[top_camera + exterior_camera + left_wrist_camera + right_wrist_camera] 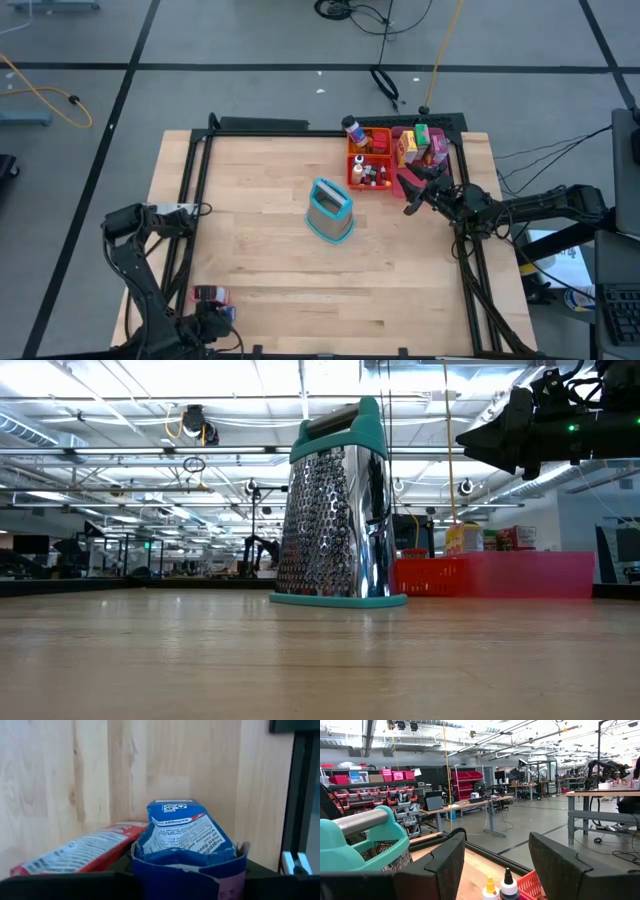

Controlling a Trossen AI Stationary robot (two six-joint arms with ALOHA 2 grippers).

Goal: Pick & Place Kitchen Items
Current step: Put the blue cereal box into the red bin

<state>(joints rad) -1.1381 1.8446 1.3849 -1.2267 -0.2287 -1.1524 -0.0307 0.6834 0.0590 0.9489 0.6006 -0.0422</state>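
Observation:
My left gripper (215, 318) is at the table's near left corner, pointing steeply down and shut on a small blue box (184, 837) with white print. A small red box (75, 852) lies flat on the wood right beside it, touching no finger; it also shows in the high view (209, 294). My right gripper (412, 190) hangs open in the air at the near edge of the pink tray (425, 150), with nothing between its fingers (445, 865). More kitchen items, tiny bottles and boxes, fill the orange tray (370, 160) and the pink one. My left gripper pinches the blue box between its two fingers at the box's near end (190, 872), where the cardboard wall is creased and buckled inward. The fingers come from above, slanting down. The box's printed end sticks out beyond them; whether it rests on the table I cannot tell.
A steel grater with teal trim (330, 210) stands upright mid-table, between the two arms. A black frame rail (300, 795) runs along the table edge close to the blue box. Bare wood lies between the grater and the near edge.

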